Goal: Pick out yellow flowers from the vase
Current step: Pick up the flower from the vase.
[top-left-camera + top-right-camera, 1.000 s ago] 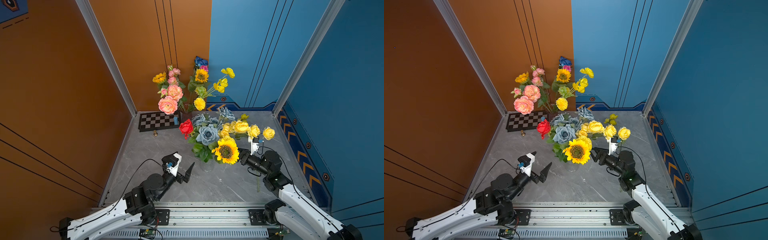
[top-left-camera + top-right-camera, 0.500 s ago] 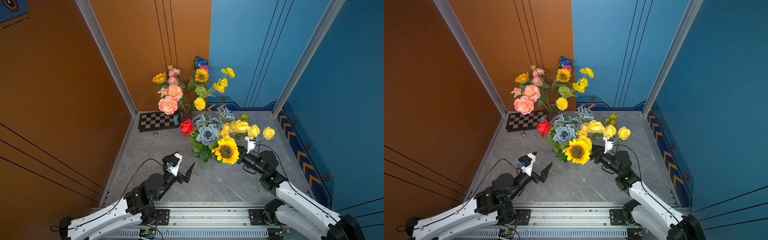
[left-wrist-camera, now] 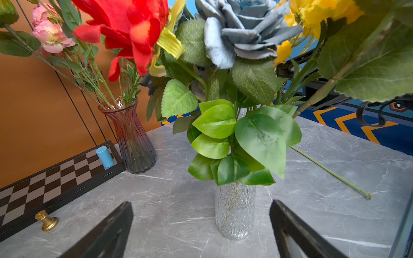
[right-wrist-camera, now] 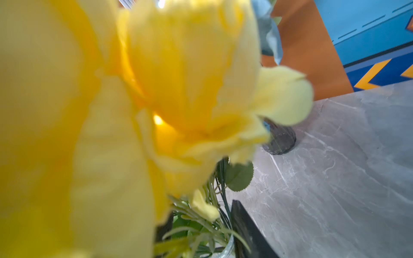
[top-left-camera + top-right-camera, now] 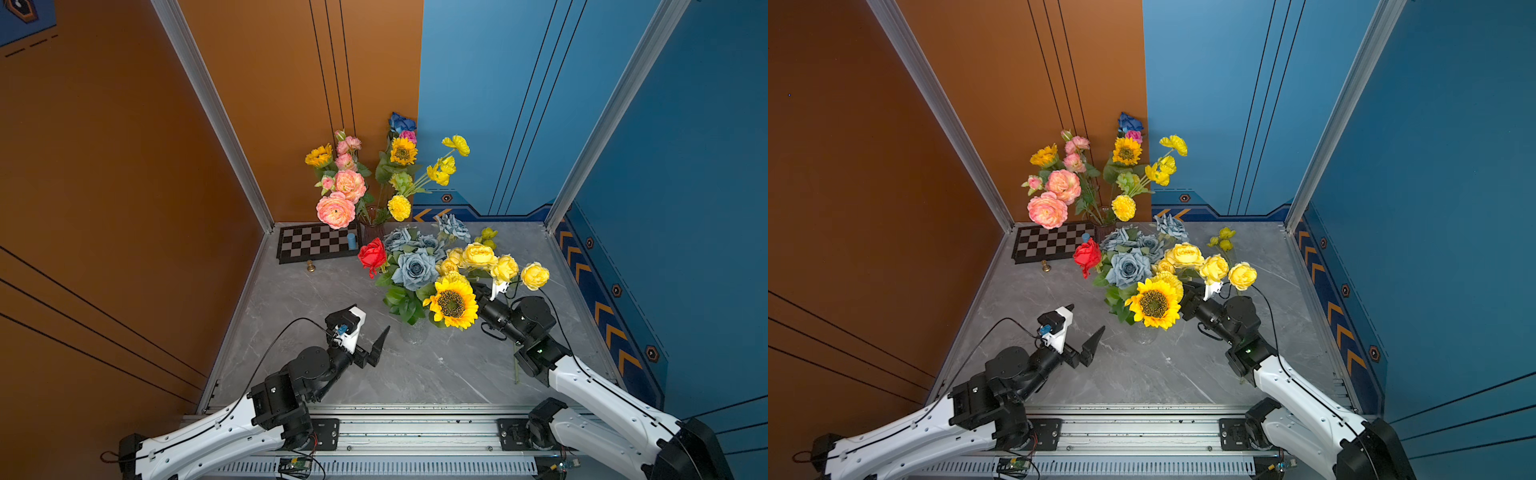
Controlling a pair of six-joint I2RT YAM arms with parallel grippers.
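A clear textured vase (image 5: 413, 332) (image 3: 234, 212) stands mid-table, holding yellow flowers: a dark-centred sunflower (image 5: 451, 303) (image 5: 1154, 303) and pale yellow roses (image 5: 480, 255) (image 5: 1185, 254), among grey-blue roses and a red rose. My right gripper (image 5: 478, 289) (image 4: 201, 225) reaches under the yellow roses, beside the sunflower. Its fingers (image 4: 245, 223) stand on either side of the green stems just above the vase rim, and a blurred yellow bloom hides whether they pinch. My left gripper (image 5: 374, 319) (image 3: 201, 202) hangs open and empty in front of the vase, to its left.
A dark tinted vase (image 5: 370, 226) (image 3: 134, 138) at the back holds more yellow blooms and pink peonies. A chessboard (image 5: 311, 245) with a blue cylinder (image 5: 351, 240) lies at the back left, a brass pawn (image 5: 310, 266) beside it. A loose green stem (image 3: 330, 172) lies by the right arm.
My right gripper has pushed further left into the bouquet and its jaws have narrowed around the stems. The left arm has not moved.
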